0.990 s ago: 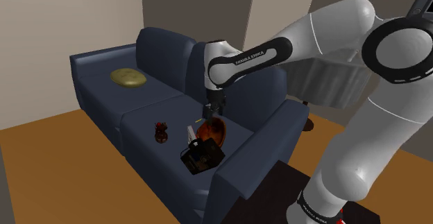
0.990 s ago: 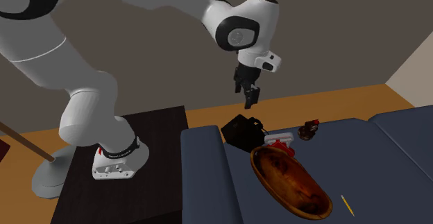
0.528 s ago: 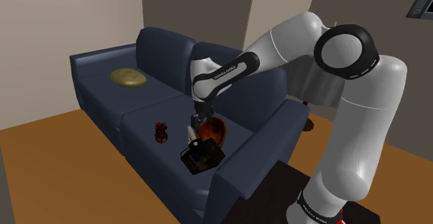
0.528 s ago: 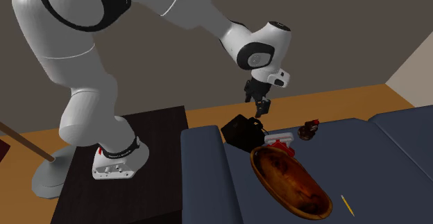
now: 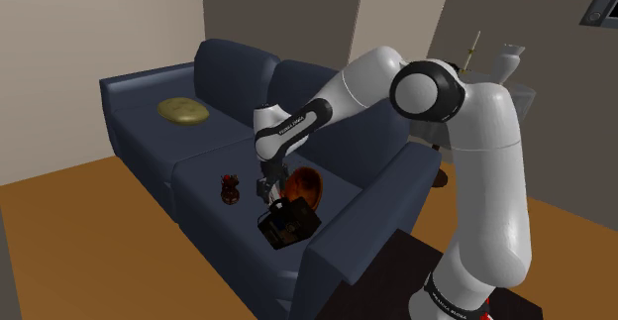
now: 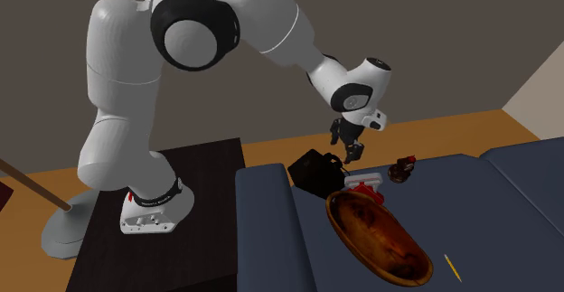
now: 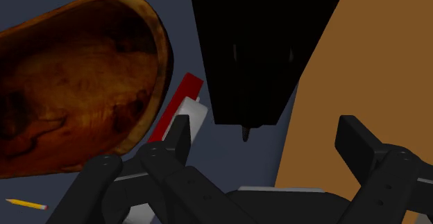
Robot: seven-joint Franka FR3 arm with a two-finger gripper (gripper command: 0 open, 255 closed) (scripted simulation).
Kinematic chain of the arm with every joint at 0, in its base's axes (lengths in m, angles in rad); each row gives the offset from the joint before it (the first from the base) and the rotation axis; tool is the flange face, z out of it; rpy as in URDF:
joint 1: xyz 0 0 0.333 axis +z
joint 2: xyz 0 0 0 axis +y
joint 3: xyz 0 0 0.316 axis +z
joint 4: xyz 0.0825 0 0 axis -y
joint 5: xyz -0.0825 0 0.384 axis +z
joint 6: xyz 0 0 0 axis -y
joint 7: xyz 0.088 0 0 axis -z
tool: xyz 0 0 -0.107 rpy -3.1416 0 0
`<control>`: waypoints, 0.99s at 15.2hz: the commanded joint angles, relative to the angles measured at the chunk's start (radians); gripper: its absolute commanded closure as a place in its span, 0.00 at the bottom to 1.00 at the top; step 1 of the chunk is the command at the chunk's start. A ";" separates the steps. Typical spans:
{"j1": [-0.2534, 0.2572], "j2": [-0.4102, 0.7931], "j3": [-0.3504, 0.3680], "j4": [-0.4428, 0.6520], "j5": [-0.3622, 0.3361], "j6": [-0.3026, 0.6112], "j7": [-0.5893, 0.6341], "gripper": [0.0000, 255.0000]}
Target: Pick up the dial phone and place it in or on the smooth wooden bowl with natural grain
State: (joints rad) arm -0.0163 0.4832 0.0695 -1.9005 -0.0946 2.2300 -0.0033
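Observation:
The dial phone (image 5: 287,221) is a black boxy set lying on the dark blue sofa seat (image 5: 213,161), close to the near armrest. The brown wooden bowl (image 5: 305,184) with visible grain rests right behind it. My gripper (image 5: 265,191) hangs low just above the phone and beside the bowl, open and holding nothing. From the second exterior view, the gripper (image 6: 348,155) sits over the phone (image 6: 314,170), with the bowl (image 6: 378,236) nearer the camera. Through the wrist view, the phone (image 7: 260,49) lies ahead of the spread fingers (image 7: 177,136), and the bowl (image 7: 76,91) is off to one side.
A red and white object (image 6: 366,183) lies between phone and bowl. A small dark red item (image 5: 230,186) stands on the seat, and a pencil (image 6: 452,267) lies past the bowl. A yellow cushion (image 5: 184,111) rests at the far end. A dark side table (image 6: 163,218) adjoins the armrest.
The arm has folded down and swung toward the shoulder view's left. The gripper dropped from well above the sofa to just over the phone, staying open.

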 commanded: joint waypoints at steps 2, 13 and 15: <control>-0.001 0.055 -0.003 0.028 -0.004 0.022 -0.004 0.00; 0.000 0.099 -0.007 0.012 -0.010 0.082 0.000 0.00; 0.000 0.099 -0.007 0.012 -0.010 0.082 0.000 0.00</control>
State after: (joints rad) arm -0.0166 0.5818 0.0624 -1.8881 -0.1045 2.3118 -0.0031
